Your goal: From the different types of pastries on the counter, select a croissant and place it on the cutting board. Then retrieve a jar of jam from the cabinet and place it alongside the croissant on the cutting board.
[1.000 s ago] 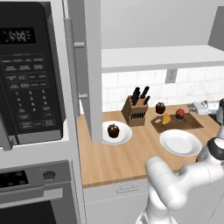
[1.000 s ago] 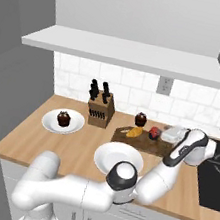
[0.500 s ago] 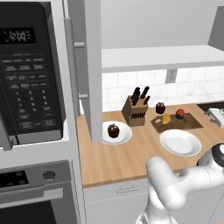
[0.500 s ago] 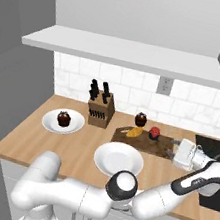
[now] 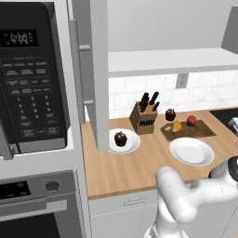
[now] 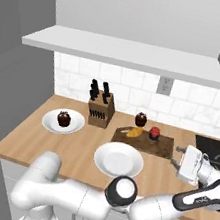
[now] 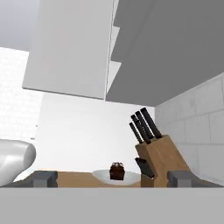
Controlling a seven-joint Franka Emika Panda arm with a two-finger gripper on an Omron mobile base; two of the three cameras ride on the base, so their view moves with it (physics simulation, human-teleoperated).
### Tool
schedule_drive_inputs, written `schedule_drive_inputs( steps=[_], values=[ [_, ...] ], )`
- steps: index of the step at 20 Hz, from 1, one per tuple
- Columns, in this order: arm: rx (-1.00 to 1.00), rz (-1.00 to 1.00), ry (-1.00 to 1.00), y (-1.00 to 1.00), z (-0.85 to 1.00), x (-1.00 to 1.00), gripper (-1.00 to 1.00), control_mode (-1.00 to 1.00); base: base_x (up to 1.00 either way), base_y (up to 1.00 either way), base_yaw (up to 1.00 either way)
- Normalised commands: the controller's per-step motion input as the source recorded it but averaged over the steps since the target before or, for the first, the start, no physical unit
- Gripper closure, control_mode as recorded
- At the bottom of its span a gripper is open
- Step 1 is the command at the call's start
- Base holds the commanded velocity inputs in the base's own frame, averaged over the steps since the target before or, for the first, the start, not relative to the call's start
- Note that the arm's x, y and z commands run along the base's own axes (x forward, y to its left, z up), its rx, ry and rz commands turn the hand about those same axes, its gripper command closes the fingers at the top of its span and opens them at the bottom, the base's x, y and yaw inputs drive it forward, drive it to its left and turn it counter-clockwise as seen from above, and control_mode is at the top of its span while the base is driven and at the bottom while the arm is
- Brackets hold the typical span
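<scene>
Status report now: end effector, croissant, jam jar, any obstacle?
End effector open, empty, right of cutting board. Croissant and jam jar both on board. No obstacle seen.

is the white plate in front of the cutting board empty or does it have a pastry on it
Empty. The white plate in front of the cutting board shows only its bare white surface; the other plate to the left carries a dark muffin.

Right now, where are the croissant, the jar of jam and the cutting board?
croissant [image 6: 134, 132]: right base view, middle of its golden body.
jar of jam [image 6: 154, 133]: right base view, its red side.
cutting board [image 6: 157, 147]: right base view, bare right part.
</scene>
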Motion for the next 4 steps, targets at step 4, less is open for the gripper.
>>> schedule_drive_inputs(
  steps=[4],
  values=[
    [0.0, 0.0, 0.0, 0.0, 0.0, 0.0, -1.0, -1.0, 0.0, 0.0, 0.0]
  ],
)
